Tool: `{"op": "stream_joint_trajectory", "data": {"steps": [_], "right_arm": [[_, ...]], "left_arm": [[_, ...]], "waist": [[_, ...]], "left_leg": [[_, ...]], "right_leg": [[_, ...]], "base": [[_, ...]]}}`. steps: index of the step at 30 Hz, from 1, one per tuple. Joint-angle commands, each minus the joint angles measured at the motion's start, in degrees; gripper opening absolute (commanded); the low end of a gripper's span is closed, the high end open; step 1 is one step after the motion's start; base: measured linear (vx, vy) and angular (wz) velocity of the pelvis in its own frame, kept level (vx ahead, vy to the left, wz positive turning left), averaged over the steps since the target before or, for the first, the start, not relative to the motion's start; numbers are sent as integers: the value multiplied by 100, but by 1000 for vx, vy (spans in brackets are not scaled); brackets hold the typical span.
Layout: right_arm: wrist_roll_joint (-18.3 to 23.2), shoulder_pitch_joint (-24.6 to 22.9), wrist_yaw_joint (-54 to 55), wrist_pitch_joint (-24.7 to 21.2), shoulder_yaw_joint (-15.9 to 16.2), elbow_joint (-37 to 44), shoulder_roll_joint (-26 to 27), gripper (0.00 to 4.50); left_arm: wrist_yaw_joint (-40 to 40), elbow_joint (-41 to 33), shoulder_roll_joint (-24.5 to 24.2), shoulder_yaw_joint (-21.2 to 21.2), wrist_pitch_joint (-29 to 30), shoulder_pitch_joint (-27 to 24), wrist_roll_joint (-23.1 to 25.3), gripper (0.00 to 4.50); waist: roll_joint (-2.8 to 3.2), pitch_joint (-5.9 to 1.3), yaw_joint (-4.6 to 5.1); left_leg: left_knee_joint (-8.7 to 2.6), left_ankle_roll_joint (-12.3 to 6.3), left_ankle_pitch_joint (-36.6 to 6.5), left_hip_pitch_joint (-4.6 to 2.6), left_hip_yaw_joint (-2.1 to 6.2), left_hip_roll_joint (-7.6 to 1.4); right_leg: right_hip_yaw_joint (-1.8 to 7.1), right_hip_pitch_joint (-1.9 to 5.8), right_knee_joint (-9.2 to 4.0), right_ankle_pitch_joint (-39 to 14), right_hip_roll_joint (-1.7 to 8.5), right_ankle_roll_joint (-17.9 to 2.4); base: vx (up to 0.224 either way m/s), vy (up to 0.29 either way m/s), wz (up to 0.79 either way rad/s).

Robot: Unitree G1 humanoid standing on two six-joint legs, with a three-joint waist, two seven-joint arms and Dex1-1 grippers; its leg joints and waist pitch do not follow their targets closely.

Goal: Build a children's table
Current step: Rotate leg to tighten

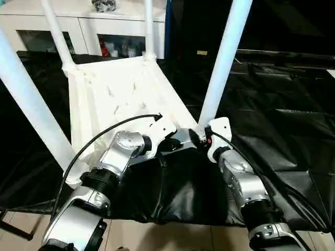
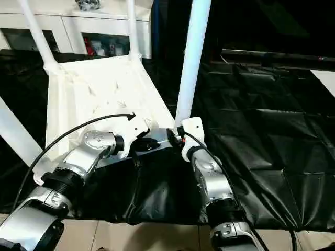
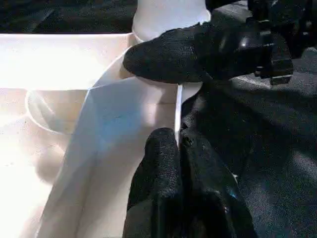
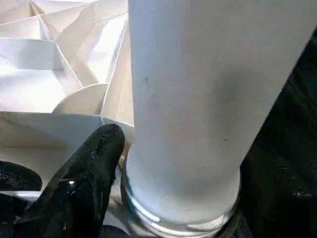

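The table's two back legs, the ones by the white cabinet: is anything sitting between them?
Between the far-left leg and far-right leg runs only the far rim of the upturned table top, as the left eye view shows.

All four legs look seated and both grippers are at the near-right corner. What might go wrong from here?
The left gripper pinches the thin tabletop rim; a hard pull might flex it or slip off. The right gripper crowds the near-right leg base, so a careless withdrawal may knock that leg.

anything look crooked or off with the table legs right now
Nothing stands out. The table top lies upside down on the black sheet with four legs standing in its corner sockets; none looks bent or loose.
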State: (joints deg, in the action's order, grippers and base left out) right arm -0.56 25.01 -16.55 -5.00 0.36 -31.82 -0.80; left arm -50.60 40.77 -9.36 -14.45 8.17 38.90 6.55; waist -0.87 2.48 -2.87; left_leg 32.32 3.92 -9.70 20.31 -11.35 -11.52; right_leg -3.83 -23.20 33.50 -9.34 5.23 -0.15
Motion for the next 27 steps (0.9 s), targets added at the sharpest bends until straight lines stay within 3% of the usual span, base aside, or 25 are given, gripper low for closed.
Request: {"op": "stream_joint_trajectory", "data": {"steps": [1,2,6,9,12,17,22,23,24,27], "right_arm": [[147,64,-806,81,571,242,14,383],[147,64,-806,81,571,242,14,383],[377,31,-2260,56,629,294,-708,383],[545,-39,-3294,-13,801,410,-1146,383],[553,-76,-4087,59,1013,381,-1524,383],[685,-9,-5293,52,1297,330,-1993,383],[724,81,-5533,21,1359,267,-2013,356],[711,95,-5594,15,1388,258,-2020,356],[700,99,-5625,28,1407,251,-2024,339],[662,142,-5733,109,1477,153,-2028,320]], "left_arm": [[-376,-240,63,-249,-104,-56,-103,0],[-376,-240,63,-249,-104,-56,-103,0],[-1312,-390,-404,-339,-419,-189,-245,0],[-1740,-415,-624,-360,-508,-220,-318,0],[-2009,-350,-796,-404,-590,-211,-284,0],[-2569,-459,-1032,-466,-592,-252,-437,0],[-2819,-577,-1074,-473,-505,-295,-555,0],[-2837,-592,-1082,-482,-489,-293,-552,0],[-2837,-591,-1086,-486,-494,-290,-543,0],[-2850,-534,-1109,-495,-542,-259,-510,0]], "waist": [[-5,-341,-15],[-5,-341,-15],[-16,-360,-20],[-13,-359,-63],[3,-330,-135],[-33,-317,-256],[-49,-326,-280],[-113,-333,-283],[-87,-332,-293],[-100,-331,-298]], "left_leg": [[-376,-109,-1686,-19,94,-141],[-376,-109,-1686,-19,94,-141],[-316,-414,-1204,13,60,-144],[-303,-523,-1144,1,58,-164],[-318,-409,-1364,-36,45,-196],[-335,-260,-1602,-71,45,-218],[-337,-209,-1494,-45,56,-212],[-329,-225,-1435,-42,52,-210],[-326,-235,-1389,-39,53,-210],[-326,-235,-1345,-38,54,-208]], "right_leg": [[225,266,-399,-1463,272,-1087],[225,266,-399,-1463,272,-1087],[232,302,-310,-657,266,-1368],[224,319,-282,-533,277,-1487],[219,284,-324,-996,277,-1446],[230,258,-348,-1469,293,-1332],[228,266,-333,-1450,305,-1298],[225,269,-320,-1440,305,-1294],[230,264,-317,-1428,308,-1295],[224,264,-309,-1385,305,-1297]], "base": [[0,0,0],[0,0,0],[0,0,0],[0,0,0],[0,0,0],[0,0,0],[0,0,0],[0,0,0],[0,0,0],[0,0,0]]}}
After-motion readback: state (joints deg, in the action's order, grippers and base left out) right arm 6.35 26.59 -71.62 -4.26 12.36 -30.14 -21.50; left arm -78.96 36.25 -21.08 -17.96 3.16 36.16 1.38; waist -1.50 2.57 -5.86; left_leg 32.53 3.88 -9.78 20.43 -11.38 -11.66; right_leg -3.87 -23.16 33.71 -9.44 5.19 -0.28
